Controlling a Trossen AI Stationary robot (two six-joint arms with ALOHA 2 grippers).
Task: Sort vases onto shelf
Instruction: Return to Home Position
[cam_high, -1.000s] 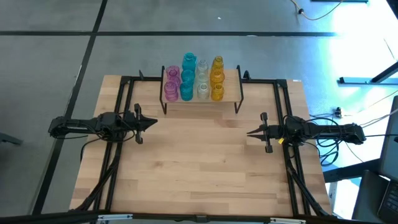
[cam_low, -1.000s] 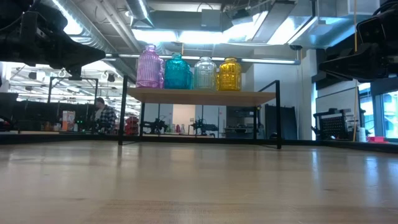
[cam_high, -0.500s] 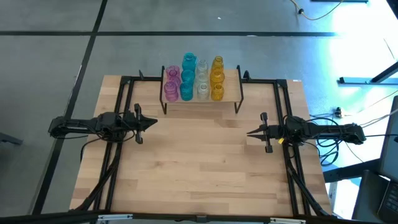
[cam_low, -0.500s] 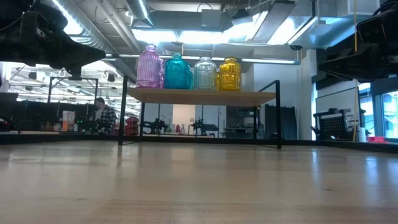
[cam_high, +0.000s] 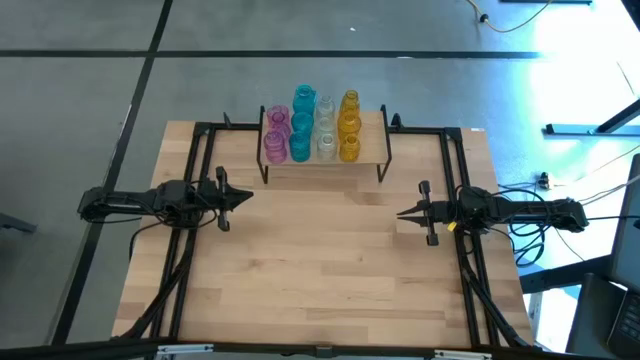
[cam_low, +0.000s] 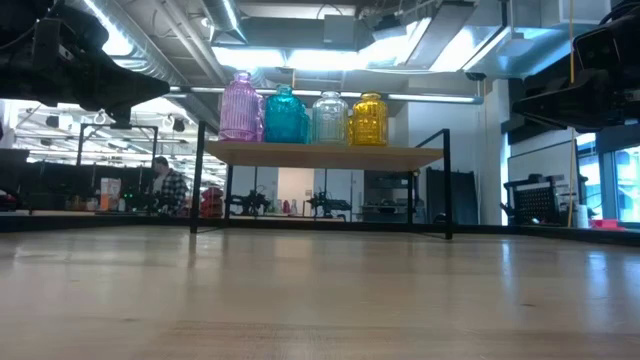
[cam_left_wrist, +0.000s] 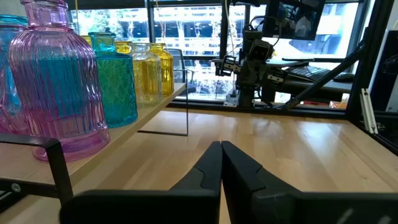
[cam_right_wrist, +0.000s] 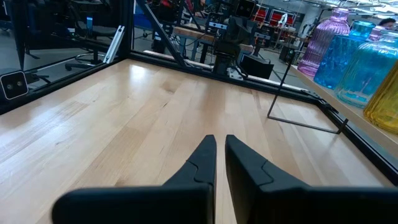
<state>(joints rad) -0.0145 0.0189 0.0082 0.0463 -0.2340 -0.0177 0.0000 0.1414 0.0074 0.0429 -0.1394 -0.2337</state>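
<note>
High view: the shelf (cam_high: 372, 147) is set at the far edge of the desk (cam_high: 320, 270). 4 colour columns of vases (cam_high: 312, 127) are lined up on it: pink, teal-blue, clear, amber-yellow; exact counts per column cannot be told. The left gripper (cam_high: 248, 197) and right gripper (cam_high: 400, 213) are positioned over the desk, closed, nothing held.

Low view: 4 front vases are seen on the shelf, 1 of each colour.

Left wrist view: the fingers (cam_left_wrist: 205, 171) are pressed together, empty.

Right wrist view: the fingers (cam_right_wrist: 202, 158) are nearly touching, empty.
</note>
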